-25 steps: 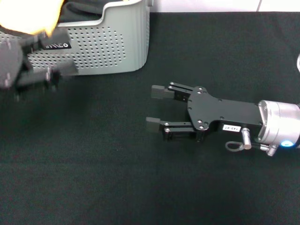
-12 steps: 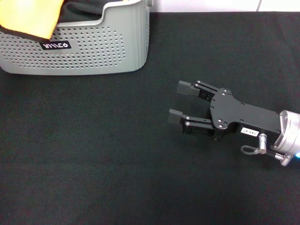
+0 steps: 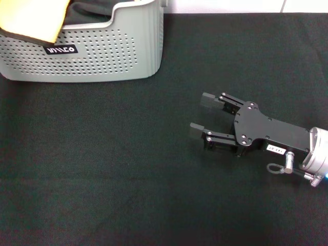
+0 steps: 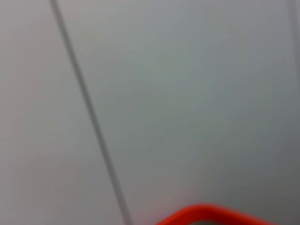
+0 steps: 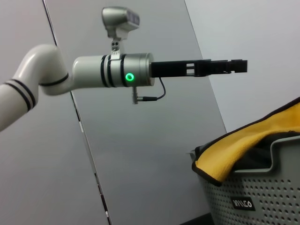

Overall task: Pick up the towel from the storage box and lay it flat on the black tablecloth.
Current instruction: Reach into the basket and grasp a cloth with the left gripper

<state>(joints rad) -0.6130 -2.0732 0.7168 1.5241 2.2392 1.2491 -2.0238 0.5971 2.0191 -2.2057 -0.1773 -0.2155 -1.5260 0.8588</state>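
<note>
Your right gripper (image 3: 197, 114) hovers low over the black tablecloth (image 3: 102, 169), right of centre in the head view, with its fingers spread wide and nothing between them. Against the frame half a second back it has slid a little further to the right and toward you; a second ago it sat closer to the middle of the cloth.

Your left gripper (image 5: 236, 66) is out of the head view now. A second ago it was a blur in front of the basket at the far left; the right wrist view shows it raised high above the storage box (image 5: 262, 197), arm stretched level, and side-on you cannot tell how far its fingers are parted, though nothing hangs from them.

The towel (image 3: 33, 19) is draped over the box's front rim at its left corner, one yellow-orange flap hanging down just above the logo label (image 3: 61, 49), unchanged from half a second ago. Dark grey fabric (image 3: 92, 13) lies inside the storage box (image 3: 128, 51), which stands at the far left of the cloth.
</note>
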